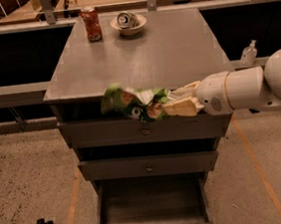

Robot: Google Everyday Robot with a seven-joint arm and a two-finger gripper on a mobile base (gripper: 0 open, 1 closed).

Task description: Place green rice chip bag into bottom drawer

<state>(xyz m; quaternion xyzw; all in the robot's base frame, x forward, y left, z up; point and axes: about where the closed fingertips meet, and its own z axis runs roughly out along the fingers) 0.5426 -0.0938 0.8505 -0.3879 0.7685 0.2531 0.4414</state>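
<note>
The green rice chip bag (129,104), crinkled green and white, hangs in the air in front of the cabinet's front edge, at the height of the top drawer. My gripper (175,102) comes in from the right on a white arm and is shut on the bag's right end. The bottom drawer (151,203) is pulled open below, showing a plain grey interior with nothing in it. The bag is above the open drawer and well clear of it.
A red can (91,23) and a white bowl holding a crushed can (128,22) stand at the back of the grey cabinet top (169,51). Two shut drawers with small knobs (145,131) sit above the open one. A sanitizer bottle (248,52) stands at right.
</note>
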